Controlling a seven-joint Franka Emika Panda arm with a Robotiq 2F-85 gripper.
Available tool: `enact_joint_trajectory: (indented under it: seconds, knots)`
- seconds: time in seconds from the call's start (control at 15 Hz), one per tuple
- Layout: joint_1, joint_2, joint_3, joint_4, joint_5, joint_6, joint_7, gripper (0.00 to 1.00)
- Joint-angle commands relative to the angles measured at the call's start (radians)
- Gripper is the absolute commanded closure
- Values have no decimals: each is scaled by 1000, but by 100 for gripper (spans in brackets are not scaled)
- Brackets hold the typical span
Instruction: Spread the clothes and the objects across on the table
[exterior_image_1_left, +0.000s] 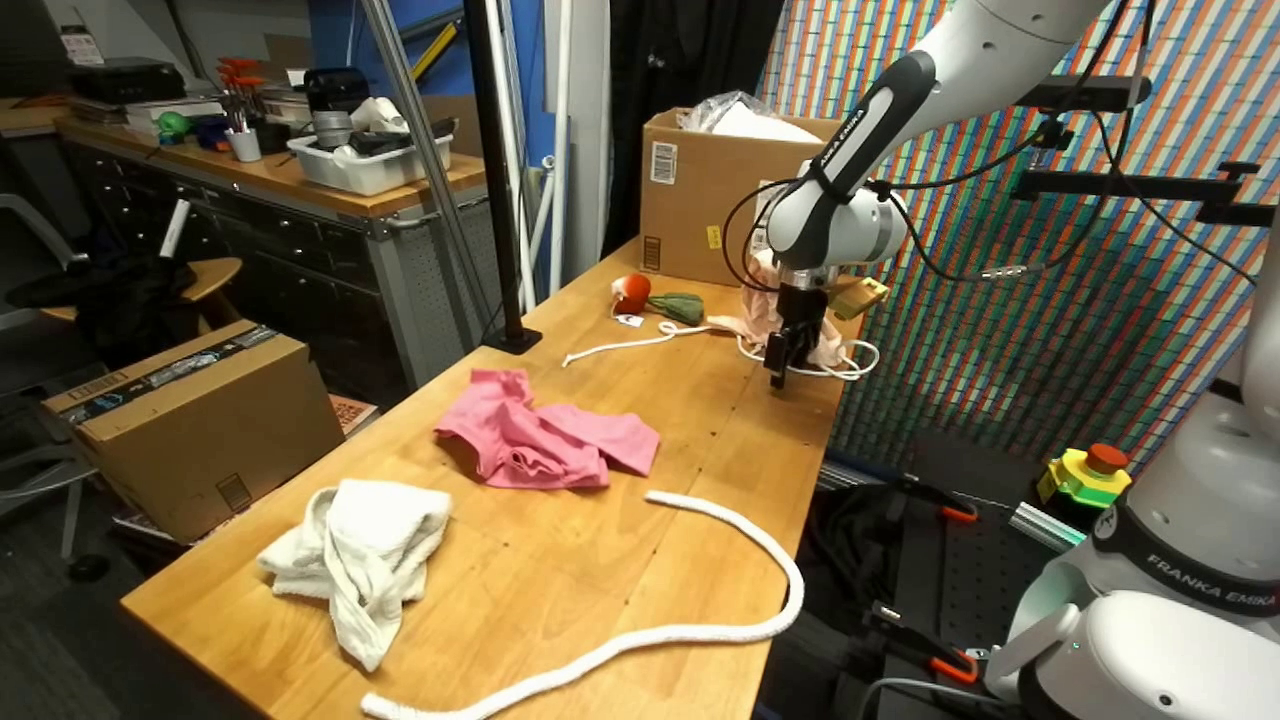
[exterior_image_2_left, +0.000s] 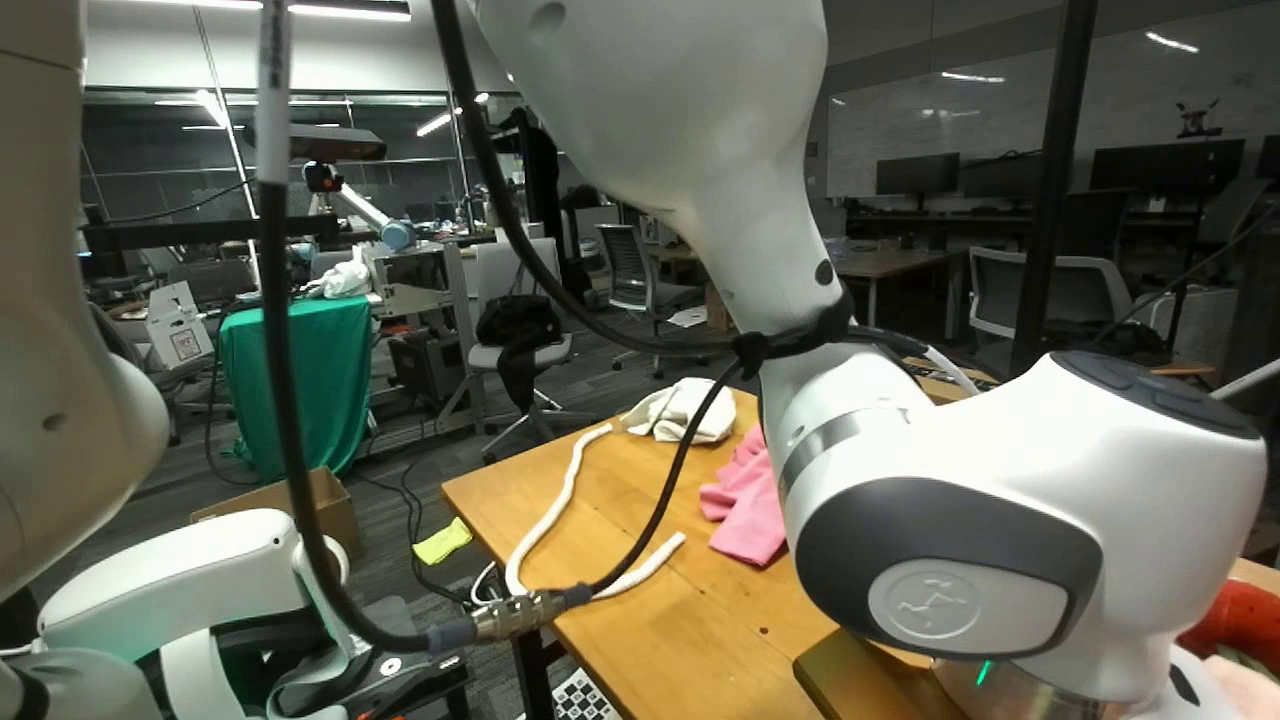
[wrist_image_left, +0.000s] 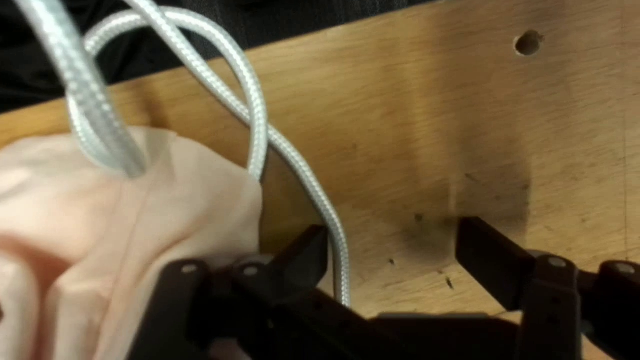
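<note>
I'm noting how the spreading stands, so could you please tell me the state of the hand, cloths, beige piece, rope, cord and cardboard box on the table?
Hand: open, nothing gripped
Pink cloth: rumpled, partly spread
White towel: bunched, folded over itself
Beige piece: crumpled
Thick white rope: uncoiled, in a wide curve
Thin white cord: looped, strands crossing
Cardboard box: open on top, contents showing

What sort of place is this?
Probably a robotics lab: a Franka arm, what looks like a red emergency-stop button, and a cluttered workbench behind the table.
</note>
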Motion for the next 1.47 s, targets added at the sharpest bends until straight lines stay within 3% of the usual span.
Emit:
enact_joint_trajectory:
  seconds: [0.0,0.27,0.4,1.4]
  knots:
    - [-8,7,19,15,19,5,-31,57]
    - [5,-10,24,8,4,6,-25,88]
    - [12,-15,28,8,1,3,-26,95]
    - [239,-186,54,-56,-188,35,66,95]
